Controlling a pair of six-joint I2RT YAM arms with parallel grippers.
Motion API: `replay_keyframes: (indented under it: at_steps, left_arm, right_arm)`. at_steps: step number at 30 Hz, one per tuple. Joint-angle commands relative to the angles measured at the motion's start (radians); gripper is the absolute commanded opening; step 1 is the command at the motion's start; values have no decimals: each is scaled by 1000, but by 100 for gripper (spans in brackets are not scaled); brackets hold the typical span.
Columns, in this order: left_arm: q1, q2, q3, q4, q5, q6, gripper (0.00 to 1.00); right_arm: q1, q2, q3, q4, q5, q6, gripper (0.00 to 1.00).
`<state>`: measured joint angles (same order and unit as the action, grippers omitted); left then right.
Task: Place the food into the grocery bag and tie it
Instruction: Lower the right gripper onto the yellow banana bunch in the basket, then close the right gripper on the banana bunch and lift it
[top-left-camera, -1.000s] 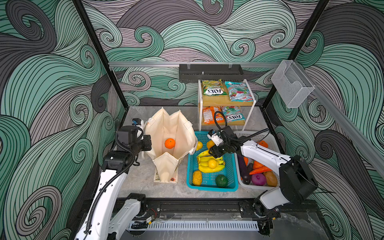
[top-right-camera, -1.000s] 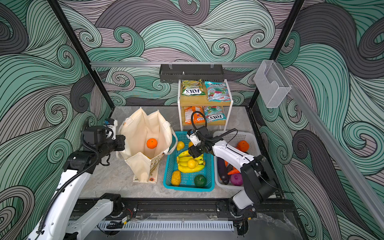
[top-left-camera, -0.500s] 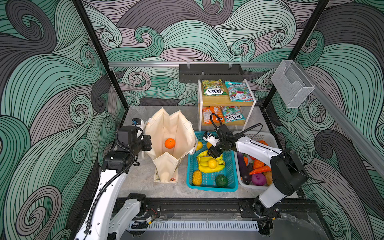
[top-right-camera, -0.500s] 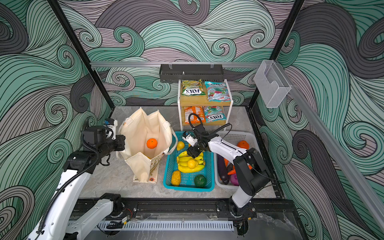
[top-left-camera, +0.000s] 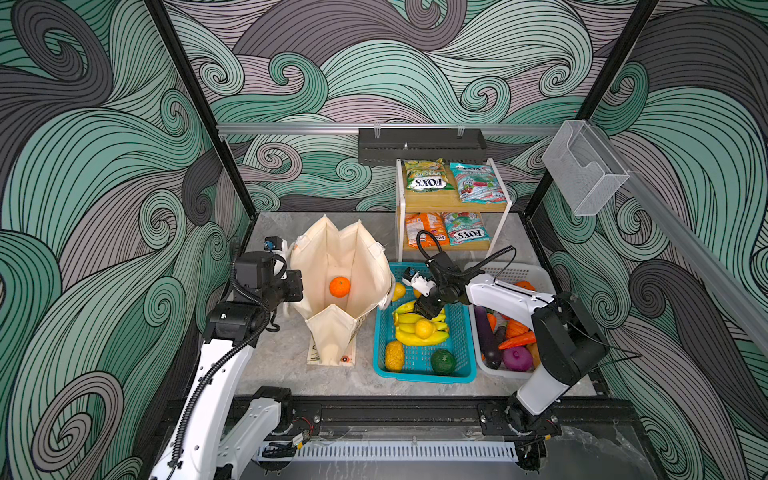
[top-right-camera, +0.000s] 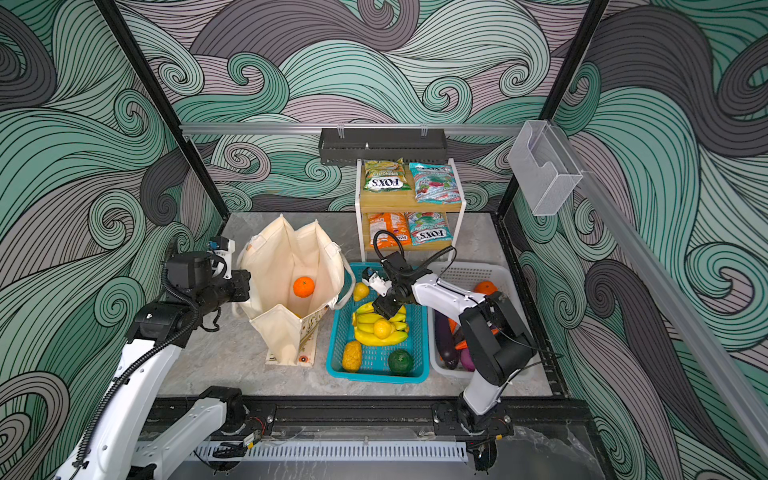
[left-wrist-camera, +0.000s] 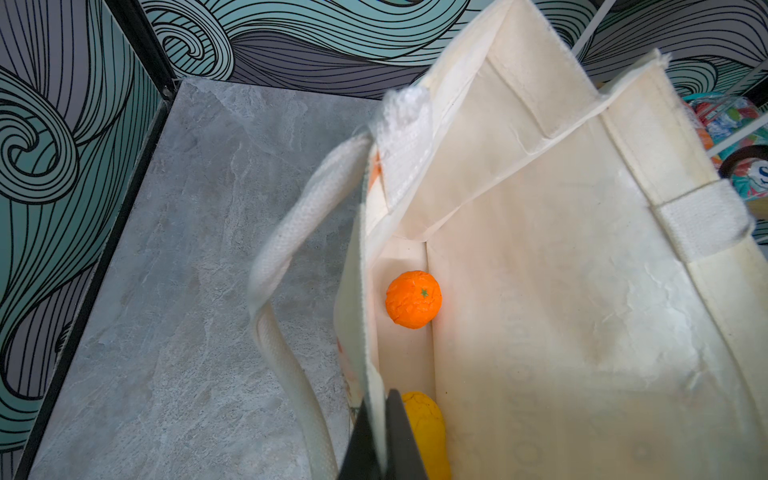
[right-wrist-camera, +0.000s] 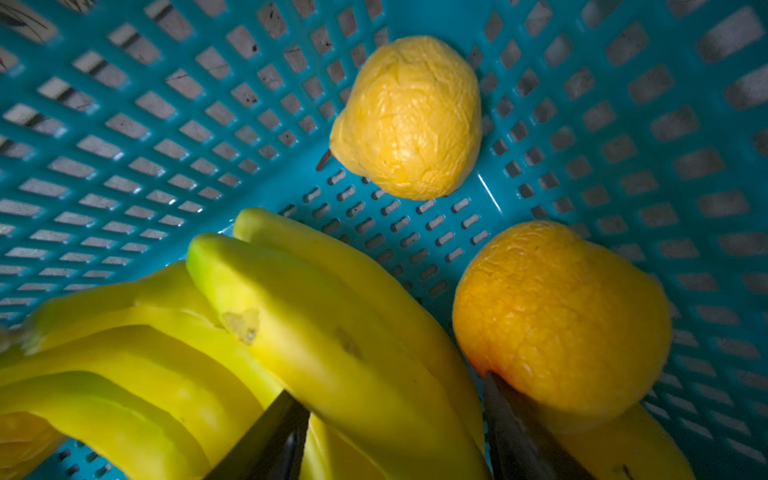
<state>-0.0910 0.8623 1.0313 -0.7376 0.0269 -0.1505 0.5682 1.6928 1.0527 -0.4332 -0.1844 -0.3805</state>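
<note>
Jaws first: my left jaws are pinched shut on the side wall of the grocery bag (left-wrist-camera: 540, 291), holding its mouth open on the worktop (top-left-camera: 286, 374). My right jaws stand partly open astride one banana of the bananas (right-wrist-camera: 332, 332) in the teal basket (top-left-camera: 424, 377), not clamped as far as I can see. I judge the step to be loading, early: an orange (top-left-camera: 340, 286) lies on the bag floor, and tying is far off. Next I need to close on that banana, lift the bunch clear of the basket wall, cross to the bag mouth and let go over the orange. One finger (right-wrist-camera: 515, 428) sits against an orange-yellow fruit (right-wrist-camera: 561, 320), so it may get nudged. Only the left wrist view shows a yellow fruit (left-wrist-camera: 424, 428) already in the bag near my jaws; I can't make it out in a top view. Only the right wrist view shows the banana between my fingers and a yellow pear-shaped fruit (right-wrist-camera: 407, 116) beyond. Both top views alone show what is left: snack packets (top-left-camera: 428, 180) on the rack (top-left-camera: 455, 203) and an eggplant (top-left-camera: 484, 336) in the white basket (top-left-camera: 519, 274).
</note>
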Motion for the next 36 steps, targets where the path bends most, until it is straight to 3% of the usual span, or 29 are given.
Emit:
replay_keyframes:
  at_steps: [1,12,20,30,36]
  left_arm:
    - [5,-4,7,30,2,-3,0]
    - [5,-10,7,30,-1,-3,0]
    - [5,-9,7,31,1,-3,0]
    - [5,-8,7,32,1,-3,0]
    - [5,-9,7,32,2,-3,0]
  right_arm:
    - [-4,49,38,-17,-6,-54,60]
    - [13,106,76,-48,32,-73,59]
    - [17,56,46,-8,26,-84,42]
    - [18,-69,-21,64,77,-88,40]
    - [24,-38,-20,44,57,-84,40]
